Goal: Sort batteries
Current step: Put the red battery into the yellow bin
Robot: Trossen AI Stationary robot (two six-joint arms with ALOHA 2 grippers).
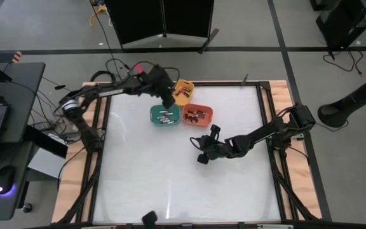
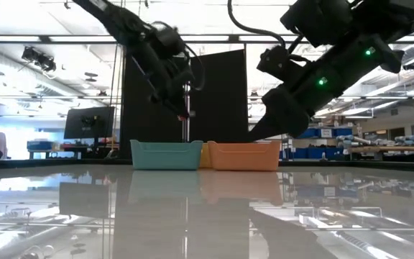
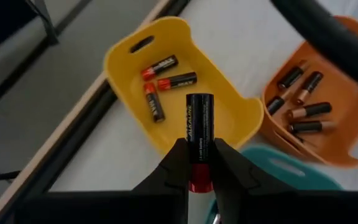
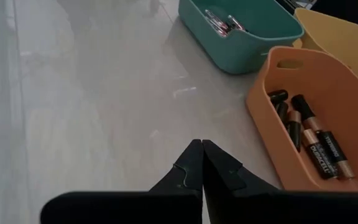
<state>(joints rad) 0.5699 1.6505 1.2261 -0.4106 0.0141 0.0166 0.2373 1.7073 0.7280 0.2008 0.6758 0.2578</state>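
Observation:
My left gripper [image 3: 199,154] hangs over the far bins [image 1: 168,102], shut on a black battery [image 3: 200,124] with a red band. Below it the yellow bin [image 3: 129,68] holds three small black-and-red cells [image 3: 166,81]. The orange bin [image 3: 353,99] holds several black-and-copper cells [image 4: 319,146]. The teal bin [image 4: 253,37] holds small silvery cells [image 4: 222,23]. My right gripper [image 4: 202,148] is shut and holds nothing, above the bare table just near of the orange bin [image 1: 202,156]. My left gripper pinches the black battery between its two fingers [image 3: 176,165], on the half toward its red-banded end [image 3: 200,180]. The battery lies along the fingers, with its black end [image 3: 200,99] sticking out past the tips. It is lifted clear, above the gap between the yellow and teal bins.
The three bins stand close together at the table's far middle: yellow [image 1: 184,91], teal [image 1: 164,116], orange [image 1: 197,115]. The white table top [image 1: 170,178] stretches toward the near edge. A wooden frame with black rails [image 1: 269,114] borders the table.

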